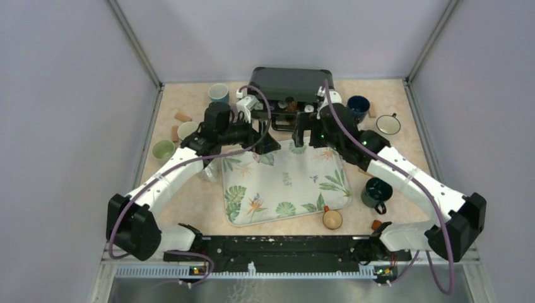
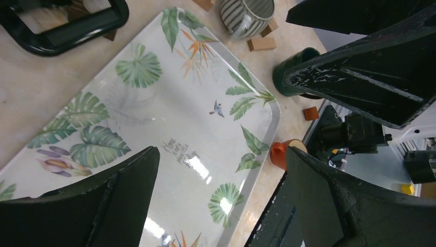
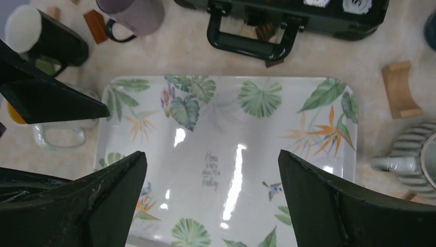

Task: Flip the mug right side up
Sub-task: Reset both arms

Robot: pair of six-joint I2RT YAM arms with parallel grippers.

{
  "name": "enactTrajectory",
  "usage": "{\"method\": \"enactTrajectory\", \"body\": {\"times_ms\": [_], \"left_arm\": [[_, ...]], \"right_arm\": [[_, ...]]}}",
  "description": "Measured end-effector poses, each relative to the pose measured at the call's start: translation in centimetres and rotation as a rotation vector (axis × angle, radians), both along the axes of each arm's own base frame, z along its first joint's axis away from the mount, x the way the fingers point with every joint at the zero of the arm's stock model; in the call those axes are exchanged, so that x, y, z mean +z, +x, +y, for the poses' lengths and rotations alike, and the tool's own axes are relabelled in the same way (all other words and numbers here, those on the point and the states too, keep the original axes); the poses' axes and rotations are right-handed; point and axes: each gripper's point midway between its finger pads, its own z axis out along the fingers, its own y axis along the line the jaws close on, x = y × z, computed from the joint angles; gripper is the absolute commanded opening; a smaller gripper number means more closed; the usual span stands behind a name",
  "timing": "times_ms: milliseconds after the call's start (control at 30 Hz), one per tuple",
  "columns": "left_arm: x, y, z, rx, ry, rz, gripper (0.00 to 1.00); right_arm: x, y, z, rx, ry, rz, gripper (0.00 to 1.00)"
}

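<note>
Three plain pale grey-lilac wall panels enclose the workspace: one on the left point(image 1: 63, 95), one at the back point(image 1: 284, 31) and one on the right point(image 1: 492, 95). Slim grey metal corner struts mark the joints, one at the back left point(image 1: 135, 44) and one at the back right point(image 1: 432, 38). The panels surround a beige, faintly marbled tabletop point(image 1: 183, 95). A silver ribbed metal strip point(image 1: 284, 271) runs along its near edge. The light is soft and even, casting only faint shadows.

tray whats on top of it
Nothing rests on the tray. The open left gripper and right gripper hang above its far edge, hiding that strip from overhead.
</note>
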Motion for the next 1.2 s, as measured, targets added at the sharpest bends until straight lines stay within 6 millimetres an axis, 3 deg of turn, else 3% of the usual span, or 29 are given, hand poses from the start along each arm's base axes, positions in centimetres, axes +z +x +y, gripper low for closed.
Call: {"method": "enactTrajectory", "body": {"times_ms": [333,533,1200], "left_arm": [[4.5,1.2,2.5,0.183,0.004,-0.158,0.99],[5.4,2.1,3.4,0.256,0.017,-0.195,0.99],[5.3,2.1,3.5,0.26,0.019,-0.198,0.99]], "right_arm": [[6.2,-0.2,-0.5,0.003,0.185,-0.243,0.99],[8.6,-0.5,-0.8,0.01,0.239,-0.329,0.99],[8.7,-0.6,-0.9,0.011,0.248,-0.339,0.99]]}}
